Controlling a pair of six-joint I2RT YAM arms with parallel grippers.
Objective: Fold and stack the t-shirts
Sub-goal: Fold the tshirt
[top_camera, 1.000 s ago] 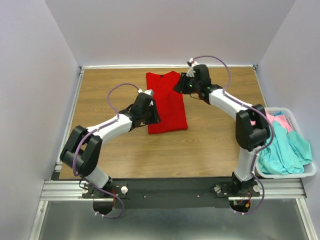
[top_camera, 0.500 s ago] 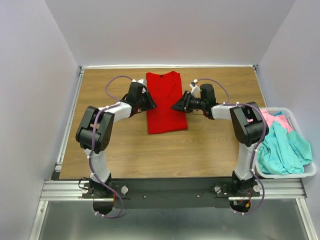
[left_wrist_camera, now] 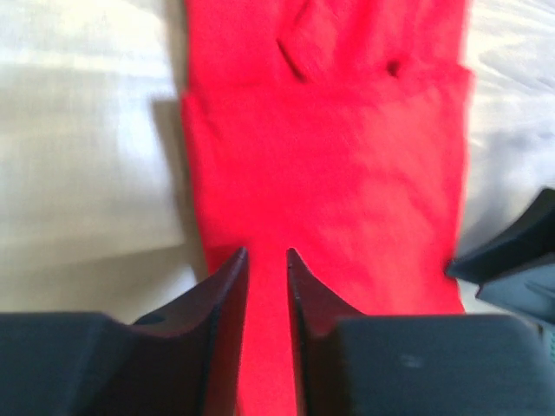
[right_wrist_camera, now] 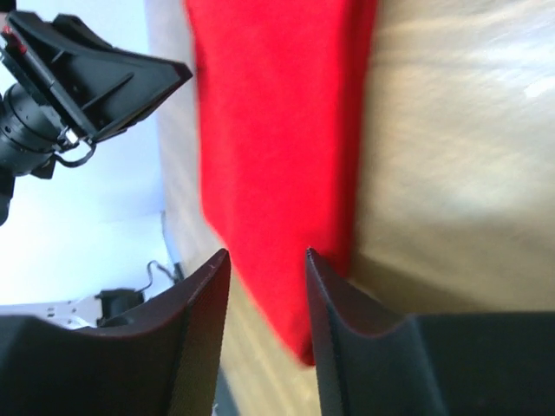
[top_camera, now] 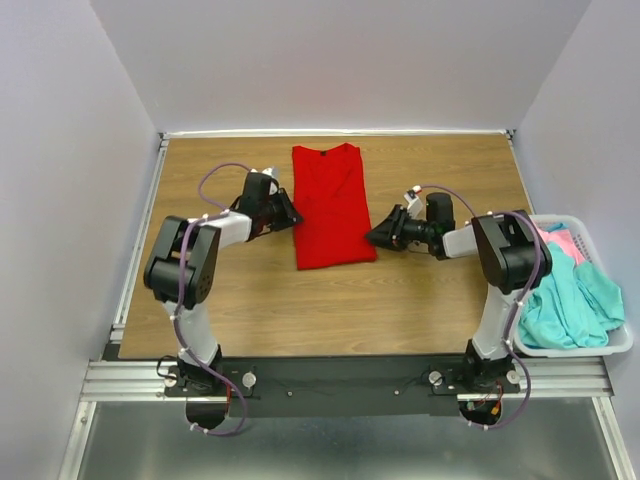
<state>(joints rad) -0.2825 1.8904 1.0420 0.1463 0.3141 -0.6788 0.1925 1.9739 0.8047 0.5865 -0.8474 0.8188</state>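
Right arm pulled back nearer vs. a sec ago: left gripper (top_camera: 291, 213) & right gripper (top_camera: 374, 237) flank red shirt (top_camera: 330, 210), jaws parted, empty; prob. next fold.

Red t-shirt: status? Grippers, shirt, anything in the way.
Left gripper barely open, empty, at left edge of red t-shirt. Right gripper open, empty, at its right edge. Shirt flat on table, folded narrow. Nothing in the way.

Red t-shirt (top_camera: 330, 205) folded long on table (top_camera: 260, 300), between the two jaw sets; left gripper (top_camera: 292, 214) at its left edge; right gripper (top_camera: 372, 238) by lower right corner; basket (top_camera: 572, 349) with teal shirt (top_camera: 570, 300) well to the right of right jaws
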